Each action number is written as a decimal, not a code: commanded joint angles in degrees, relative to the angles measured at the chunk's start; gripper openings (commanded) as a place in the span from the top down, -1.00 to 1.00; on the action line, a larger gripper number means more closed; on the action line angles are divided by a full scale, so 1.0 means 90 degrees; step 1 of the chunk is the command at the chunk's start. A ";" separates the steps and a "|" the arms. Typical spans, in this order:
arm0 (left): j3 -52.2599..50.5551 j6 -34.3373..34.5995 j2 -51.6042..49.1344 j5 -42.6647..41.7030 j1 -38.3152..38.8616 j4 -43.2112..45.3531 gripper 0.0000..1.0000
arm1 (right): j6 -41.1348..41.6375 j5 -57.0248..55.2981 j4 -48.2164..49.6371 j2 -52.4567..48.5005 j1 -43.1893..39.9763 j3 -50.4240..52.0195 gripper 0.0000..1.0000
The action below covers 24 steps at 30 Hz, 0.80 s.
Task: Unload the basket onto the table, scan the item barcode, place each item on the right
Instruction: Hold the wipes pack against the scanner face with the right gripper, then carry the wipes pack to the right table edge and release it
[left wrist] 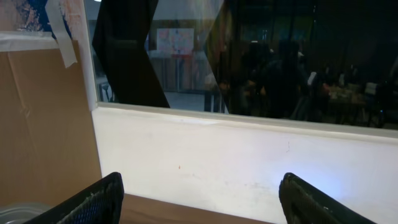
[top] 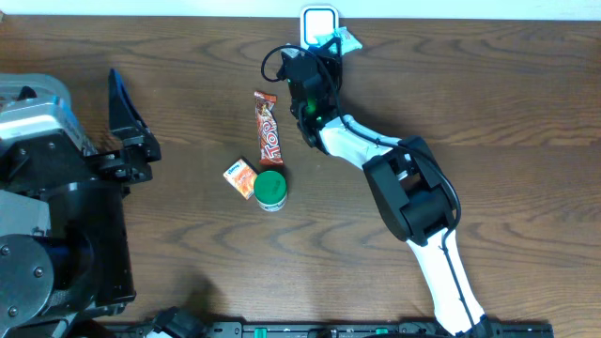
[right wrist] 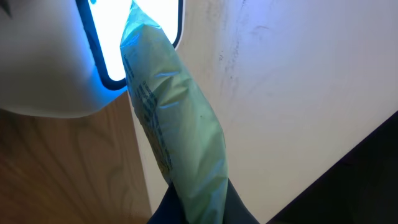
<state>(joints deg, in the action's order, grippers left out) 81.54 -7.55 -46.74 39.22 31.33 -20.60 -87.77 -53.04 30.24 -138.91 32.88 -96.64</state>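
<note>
The brown wooden tabletop (top: 526,113) carries everything. The right arm (top: 413,197) reaches to the far edge. There the right gripper (top: 324,49) is clamped on a pale green packet (right wrist: 180,124), which it holds against the glowing window of the white scanner (top: 318,19). At the left side, the left gripper (left wrist: 199,193) stands wide apart and empty. Mid-table lie a candy bar (top: 268,127), a green-lidded tub (top: 270,190) and, just beside the tub, a small orange box (top: 240,176).
</note>
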 commanded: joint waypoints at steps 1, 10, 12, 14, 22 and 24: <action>-0.0085 -0.0036 0.0002 0.0070 -0.0002 0.0010 -0.61 | -0.0112 0.0308 0.0044 0.0097 -0.0109 -0.0058 0.98; -0.0085 -0.0036 0.0002 0.0070 -0.0002 0.0010 -0.62 | 0.0032 0.0425 -0.1430 -0.0010 -0.0056 -0.0058 0.98; -0.0085 -0.0036 0.0002 0.0070 -0.0002 0.0012 -0.62 | 0.0046 0.0425 -0.1914 -0.0010 0.0029 -0.0058 0.98; -0.0085 -0.0036 0.0002 0.0070 -0.0002 0.0012 -0.62 | 0.0056 0.0333 -0.1936 -0.0002 0.0092 -0.0058 0.98; -0.0085 -0.0039 0.0005 0.0073 -0.0005 0.0058 -0.62 | 0.0544 0.0202 -0.2812 0.1018 0.0163 -0.0041 0.98; -0.0085 -0.0039 0.0010 0.0073 -0.0002 0.0102 -0.62 | 0.1207 0.0214 -0.3485 0.1586 0.0063 -0.0041 0.98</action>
<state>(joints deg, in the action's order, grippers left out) 81.08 -7.55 -46.74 39.22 31.33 -20.40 -85.03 -51.77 3.75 -134.72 34.00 -96.84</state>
